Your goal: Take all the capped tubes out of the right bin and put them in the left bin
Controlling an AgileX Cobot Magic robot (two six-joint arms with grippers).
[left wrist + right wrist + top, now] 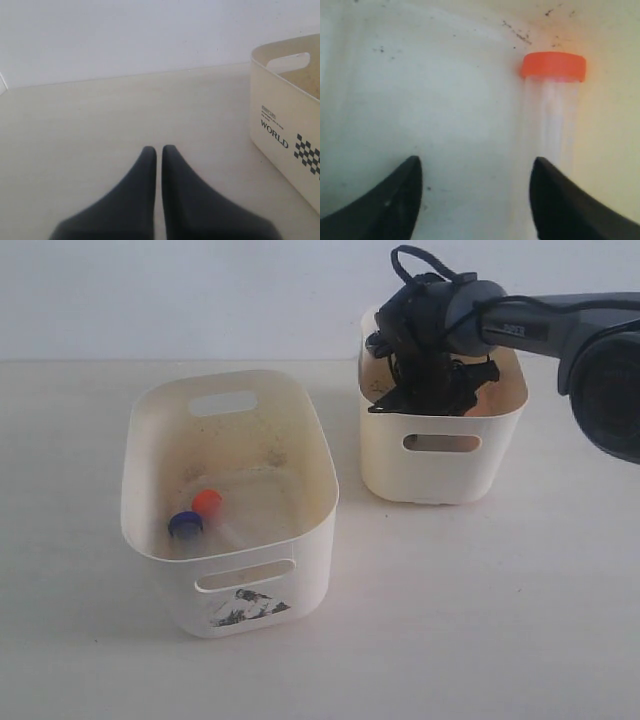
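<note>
Left gripper (158, 150) closed, empty, near left bin (140, 490); orange-cap tube (208, 502) and blue-cap tube (185, 525) inside it. Right gripper (476, 165) wide open in right bin (440, 470), holding nothing. Last tube (552, 100) sits ahead of one finger (555, 200), not in the gap, so closing could knock it away.

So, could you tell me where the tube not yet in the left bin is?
In the right wrist view, the orange-capped tube lies on the floor of the right bin, by its wall, just ahead of the open right pincer.

The right gripper (432, 390) hung inside the right bin (440, 478); the left bin (150, 540) held a blue-capped tube (185, 525) just beside an orange-capped tube (208, 502).
</note>
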